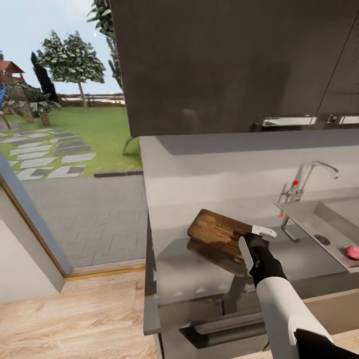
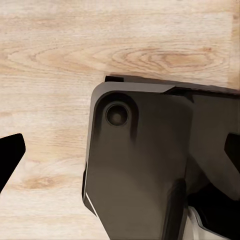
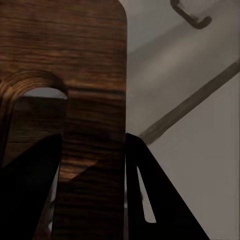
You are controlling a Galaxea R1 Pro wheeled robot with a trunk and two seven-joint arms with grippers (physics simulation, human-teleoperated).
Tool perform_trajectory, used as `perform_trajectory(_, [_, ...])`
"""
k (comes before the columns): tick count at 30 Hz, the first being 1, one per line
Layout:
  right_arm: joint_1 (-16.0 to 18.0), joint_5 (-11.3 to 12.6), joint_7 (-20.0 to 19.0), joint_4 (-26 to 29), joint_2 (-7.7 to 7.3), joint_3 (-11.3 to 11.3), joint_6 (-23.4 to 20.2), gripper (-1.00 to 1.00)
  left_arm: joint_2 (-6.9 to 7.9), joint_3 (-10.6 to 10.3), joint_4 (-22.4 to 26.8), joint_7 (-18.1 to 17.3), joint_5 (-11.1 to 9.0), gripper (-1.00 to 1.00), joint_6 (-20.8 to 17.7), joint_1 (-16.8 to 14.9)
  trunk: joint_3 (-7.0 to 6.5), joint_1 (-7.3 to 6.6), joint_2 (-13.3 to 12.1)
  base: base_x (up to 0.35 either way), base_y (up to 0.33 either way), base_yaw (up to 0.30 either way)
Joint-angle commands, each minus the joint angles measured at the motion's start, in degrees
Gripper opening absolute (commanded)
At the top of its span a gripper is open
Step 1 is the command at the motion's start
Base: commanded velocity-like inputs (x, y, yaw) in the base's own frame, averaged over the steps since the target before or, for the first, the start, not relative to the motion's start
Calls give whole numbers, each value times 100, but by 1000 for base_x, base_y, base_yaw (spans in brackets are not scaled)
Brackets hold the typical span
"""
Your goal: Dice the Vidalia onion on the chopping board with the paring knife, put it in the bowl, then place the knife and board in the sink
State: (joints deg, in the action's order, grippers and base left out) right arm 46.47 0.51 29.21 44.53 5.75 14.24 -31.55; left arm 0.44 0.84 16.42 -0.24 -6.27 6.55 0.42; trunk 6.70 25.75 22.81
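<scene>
Gripping the board (image 1: 219,230) by its near end, the right gripper (image 1: 255,238) is holding it tilted, far end raised over the countertop (image 1: 199,279), left of the sink (image 1: 324,219), where the onion (image 1: 352,252) is lying. The arm is reaching up from the lower right, forearm angled forward. The left wrist view is showing wood floor (image 2: 60,50) and the robot's dark base (image 2: 145,165); whether the left gripper is spread I cannot tell. In the right wrist view, the fingers (image 3: 145,200) are pinching the board (image 3: 90,75) beside its handle slot. Stiff, flat and probably light, it is likely pivoting if held near one edge.
</scene>
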Motion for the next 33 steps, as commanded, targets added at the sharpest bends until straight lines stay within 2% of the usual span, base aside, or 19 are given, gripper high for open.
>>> perform_trajectory(1, [4,4,16,8,5,11,-30,-100,0,-5,10,-2,-59,100,4,2,2,4,11,0,0,0])
perform_trajectory(4, [3,1,-7,11,5,-35,-33,-100,0,-5,7,-2,-59,100,4,2,-25,4,11,0,0,0])
perform_trajectory(9, [5,-12,-210,12,-6,-430,-47,-100,-6,-8,3,-2,-59,100,4,2,-69,4,11,0,0,0])
perform_trajectory(11, [3,-14,-312,17,-62,-570,-106,-100,-7,-11,2,-2,-59,100,4,2,-87,4,11,-8,0,0])
perform_trajectory(15, [4,-15,-508,17,-140,-642,-253,-100,-8,-13,2,-2,-59,100,4,2,-122,4,11,-84,0,0])
perform_trajectory(19, [3,-26,-1054,74,-199,-685,-481,-100,-8,-7,7,-2,-59,100,4,2,-157,4,11,-226,-58,0])
perform_trajectory(21, [5,-30,-1310,115,-279,-804,-595,-100,-8,-7,9,-2,-59,100,4,2,-173,4,11,-288,-116,0])
perform_trajectory(24, [3,-29,-1459,136,-398,-1141,-660,-100,-8,-6,6,-2,-59,100,4,2,-195,4,11,-304,-135,0])
perform_trajectory(28, [3,-25,-1610,142,-479,-1390,-681,-100,-8,-9,4,-2,-59,100,4,2,-217,4,11,-310,-141,0])
perform_trajectory(33, [5,-32,-1919,149,-541,-1442,-687,-100,-8,-6,2,11,-59,100,4,2,-224,4,11,-310,-148,0])
